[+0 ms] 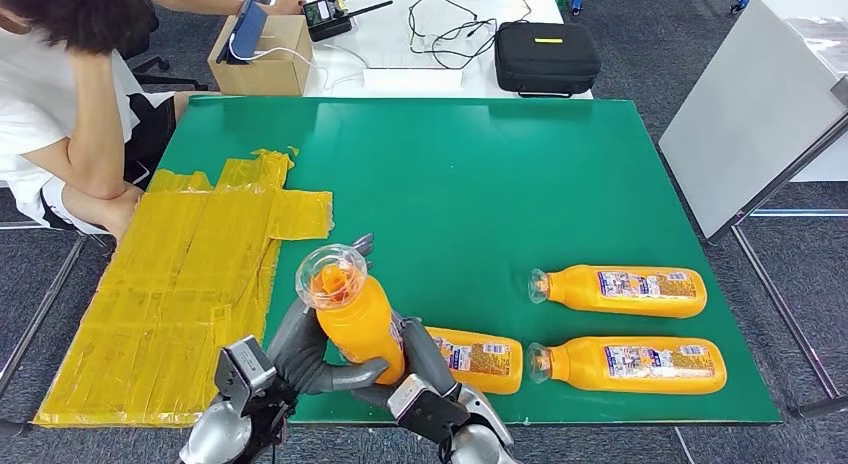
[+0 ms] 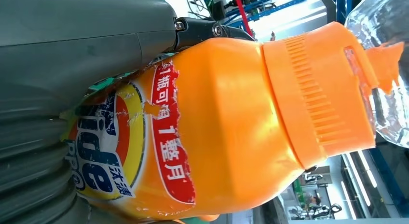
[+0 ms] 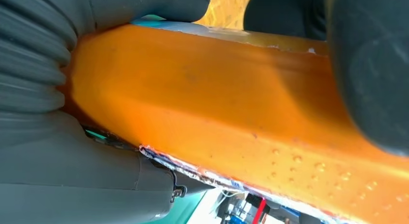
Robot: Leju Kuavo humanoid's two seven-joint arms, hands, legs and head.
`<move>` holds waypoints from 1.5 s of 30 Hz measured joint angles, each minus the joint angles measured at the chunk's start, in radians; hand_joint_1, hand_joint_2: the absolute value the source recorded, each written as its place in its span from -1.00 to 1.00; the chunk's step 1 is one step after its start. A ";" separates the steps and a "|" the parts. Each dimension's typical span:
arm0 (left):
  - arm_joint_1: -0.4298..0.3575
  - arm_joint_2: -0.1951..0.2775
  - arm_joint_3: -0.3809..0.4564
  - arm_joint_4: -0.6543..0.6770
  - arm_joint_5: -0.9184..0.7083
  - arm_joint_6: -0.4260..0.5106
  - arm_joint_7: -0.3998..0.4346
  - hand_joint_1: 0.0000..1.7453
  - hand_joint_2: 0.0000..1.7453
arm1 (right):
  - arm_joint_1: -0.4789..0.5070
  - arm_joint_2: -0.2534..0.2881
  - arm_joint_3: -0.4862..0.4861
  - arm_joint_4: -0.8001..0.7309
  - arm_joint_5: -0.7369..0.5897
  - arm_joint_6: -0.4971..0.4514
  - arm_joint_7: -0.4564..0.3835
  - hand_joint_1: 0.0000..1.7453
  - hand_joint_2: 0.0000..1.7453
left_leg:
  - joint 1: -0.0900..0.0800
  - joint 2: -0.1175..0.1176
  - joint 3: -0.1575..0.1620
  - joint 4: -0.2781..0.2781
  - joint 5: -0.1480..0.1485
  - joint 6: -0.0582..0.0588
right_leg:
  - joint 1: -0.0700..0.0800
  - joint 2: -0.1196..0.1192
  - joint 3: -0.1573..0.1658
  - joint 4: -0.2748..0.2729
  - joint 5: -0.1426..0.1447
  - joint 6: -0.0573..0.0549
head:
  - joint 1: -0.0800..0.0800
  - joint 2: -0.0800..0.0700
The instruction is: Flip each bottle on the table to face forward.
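Both hands clamp one orange detergent bottle (image 1: 355, 319) at the near edge of the green surface (image 1: 480, 174), lifted, clear cap pointing up and away. Left hand (image 1: 290, 359) fingers wrap its left side; right hand (image 1: 425, 369) fingers close on the lower right. Step in hand, by my read: mid-handover of this bottle from right hand to left. Next move likely has the right hand letting go, then the left carrying it alone. Just right of it lies another bottle (image 1: 480, 359); farther right, two label-up bottles (image 1: 625, 329) lie side by side. Yellow taped sheet (image 1: 190, 284) at left; a person (image 1: 70, 114) sits at the far left.
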 joint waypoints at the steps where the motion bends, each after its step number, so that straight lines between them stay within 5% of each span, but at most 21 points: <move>1: 0.000 0.000 0.000 0.000 0.001 0.000 0.000 0.16 1.00 | 0.000 0.000 0.000 0.002 0.010 -0.007 0.000 1.00 1.00 | 0.000 0.000 0.000 0.000 0.000 0.000 | 0.000 0.000 0.000 0.000 0.000 0.000 | 0.000 0.000; 3: 0.000 0.000 0.000 0.000 0.006 0.000 0.001 1.00 1.00 | 0.000 0.001 0.001 0.006 0.032 -0.023 0.000 1.00 1.00 | 0.000 0.000 0.000 0.000 0.000 0.000 | 0.000 0.000 0.000 0.000 0.000 0.000 | 0.000 0.000; 21: 0.000 0.000 0.002 0.012 0.052 0.019 0.004 1.00 1.00 | -0.001 0.002 0.012 0.017 0.055 -0.047 0.006 0.99 1.00 | 0.000 0.000 0.000 0.000 0.000 0.000 | 0.000 0.000 0.000 0.000 0.000 0.000 | 0.000 0.000; 22: 0.000 0.000 0.002 0.013 0.055 0.021 0.004 1.00 1.00 | -0.001 0.002 0.012 0.017 0.055 -0.050 0.007 0.74 1.00 | 0.000 0.000 0.000 0.000 0.000 0.000 | 0.000 0.000 0.000 0.000 0.000 0.000 | 0.000 0.000; 25: 0.000 0.000 0.003 0.014 0.060 0.043 -0.002 1.00 1.00 | 0.000 0.002 0.012 0.016 0.055 -0.069 0.007 -0.75 1.00 | 0.000 0.000 0.000 0.000 0.000 0.000 | 0.000 0.000 0.000 0.000 0.000 0.000 | 0.000 0.000; 26: 0.000 -0.001 0.003 0.014 0.060 0.061 -0.008 1.00 1.00 | 0.000 0.002 0.012 0.016 0.053 -0.081 0.007 -1.00 1.00 | 0.000 0.000 0.000 0.000 0.000 0.000 | 0.000 0.000 0.000 0.000 0.000 0.000 | 0.000 0.000; 33: -0.017 0.001 0.052 -0.030 -0.069 0.280 -0.027 1.00 1.00 | 0.057 -0.010 -0.047 -0.070 0.019 -0.164 -0.004 -1.00 1.00 | 0.000 0.000 0.000 0.000 0.000 0.000 | 0.000 0.000 0.000 0.000 0.000 0.000 | 0.000 0.000; 40: -0.031 0.007 0.084 -0.048 -0.113 0.325 -0.027 1.00 1.00 | 0.092 -0.020 -0.088 -0.147 0.016 -0.171 -0.007 -1.00 1.00 | 0.000 0.000 0.000 0.000 0.000 0.000 | 0.000 0.000 0.000 0.000 0.000 0.000 | 0.000 0.000; 45: -0.052 0.014 0.112 -0.049 -0.343 0.507 0.017 1.00 1.00 | 0.134 -0.022 -0.124 -0.223 -0.008 -0.201 -0.039 -1.00 1.00 | 0.000 0.000 -0.001 0.000 0.000 0.000 | 0.000 0.000 -0.001 0.000 0.000 0.000 | 0.000 0.000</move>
